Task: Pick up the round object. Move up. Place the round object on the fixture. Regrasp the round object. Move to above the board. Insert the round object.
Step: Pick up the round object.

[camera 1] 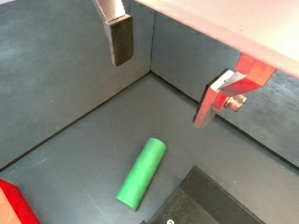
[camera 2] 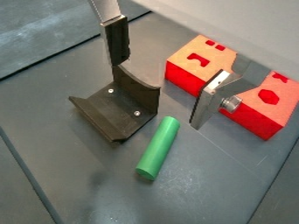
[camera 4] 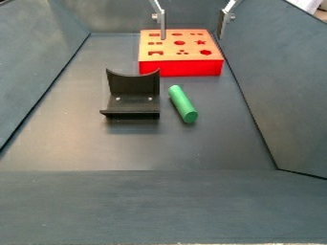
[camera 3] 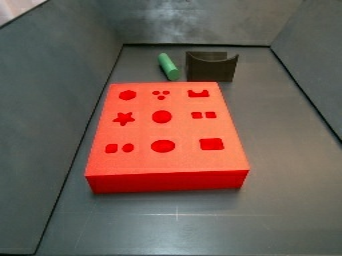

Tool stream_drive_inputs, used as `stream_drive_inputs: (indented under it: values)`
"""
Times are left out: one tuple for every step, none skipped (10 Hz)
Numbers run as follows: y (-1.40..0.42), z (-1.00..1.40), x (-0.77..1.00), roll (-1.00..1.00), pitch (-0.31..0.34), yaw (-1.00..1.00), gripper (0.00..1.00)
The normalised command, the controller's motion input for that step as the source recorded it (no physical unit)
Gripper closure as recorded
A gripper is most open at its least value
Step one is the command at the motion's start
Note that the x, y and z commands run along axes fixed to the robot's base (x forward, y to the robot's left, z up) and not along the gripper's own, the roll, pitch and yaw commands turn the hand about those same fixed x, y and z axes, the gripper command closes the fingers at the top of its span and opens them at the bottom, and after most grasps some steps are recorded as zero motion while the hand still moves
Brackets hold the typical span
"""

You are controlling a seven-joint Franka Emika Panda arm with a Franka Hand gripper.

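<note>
The round object, a smooth green peg (camera 2: pixel 158 147), lies flat on the dark floor beside the fixture (camera 2: pixel 117 105), not touching it. Both side views show it too: in one the peg (camera 4: pixel 183 103) is to the right of the fixture (camera 4: pixel 132 94), and in the other the peg (camera 3: pixel 168 66) is behind the red board (camera 3: pixel 167 135). My gripper (camera 2: pixel 163 74) hangs open well above the floor with nothing between its fingers (camera 1: pixel 121 39). In both wrist views the peg (camera 1: pixel 142 173) lies below the gap. The gripper (camera 4: pixel 193 14) shows at the frame's top, over the board (camera 4: pixel 182 53).
Grey sloping walls (camera 4: pixel 52 67) close in the dark floor (camera 4: pixel 153 163) on all sides. The board with its shaped holes fills one end of the bin, and the fixture (camera 3: pixel 210 65) stands near the wall behind it.
</note>
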Motion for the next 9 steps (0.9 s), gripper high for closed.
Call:
stream_drive_inputs:
  values:
    - [0.08,0.0,-0.04,-0.08,-0.013,-0.01,0.0]
    - [0.0,-0.59,-0.5,0.02,-0.33,-0.21,0.0]
    - [0.0,-0.82,-0.36,0.04,-0.22,-0.2,0.0]
    - [0.13,-0.86,-0.4,0.03,-0.217,-0.03,0.0]
    - [0.21,-0.81,-0.23,0.05,-0.23,0.0,0.0]
    - [0.19,-0.79,0.15,0.04,-0.174,0.0,0.0]
    - [0.17,-0.94,0.75,0.03,-0.07,0.0,0.0]
    - [0.26,-0.87,1.0,-0.02,-0.049,-0.01,0.0]
    - [0.15,-0.87,1.0,0.0,-0.059,-0.07,0.0]
